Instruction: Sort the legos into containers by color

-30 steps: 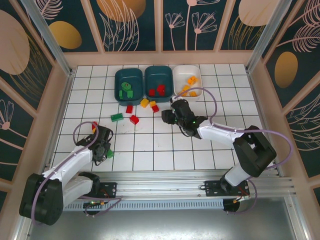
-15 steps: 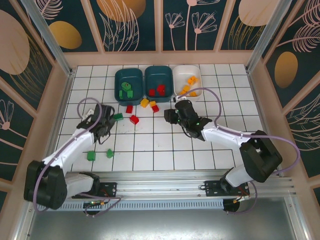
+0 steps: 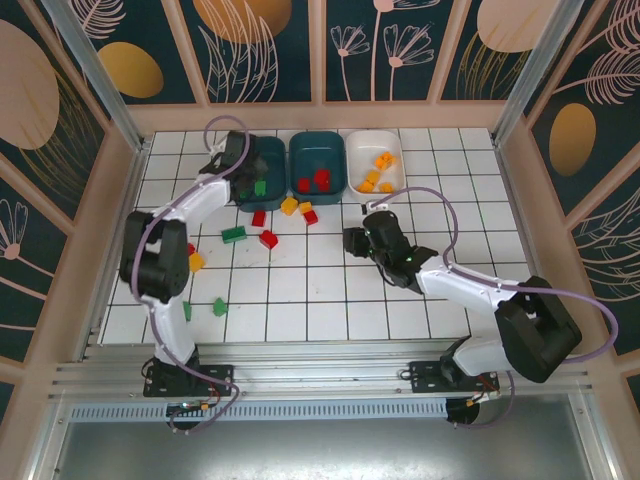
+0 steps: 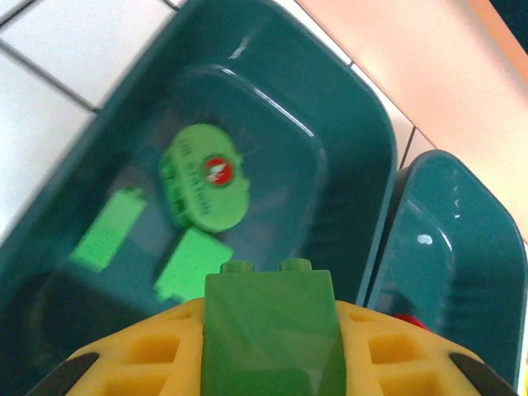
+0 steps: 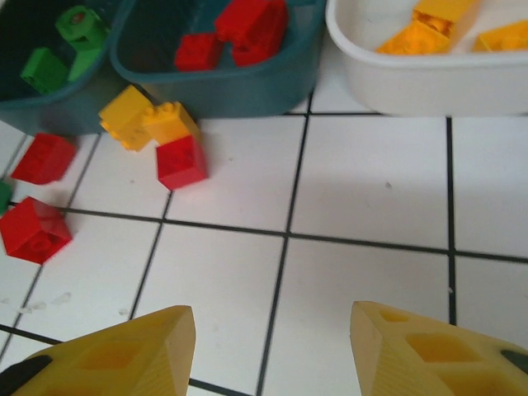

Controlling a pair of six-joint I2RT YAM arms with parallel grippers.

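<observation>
A green lego is clamped in the left gripper above a teal tub. The right gripper is spread apart over the table.

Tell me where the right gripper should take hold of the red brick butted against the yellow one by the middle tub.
Come straight down from above with the right gripper and close on the red brick across its two free side faces, left and right in the wrist view. Its far face sits against the yellow brick, so a finger probably won't fit there.
</observation>
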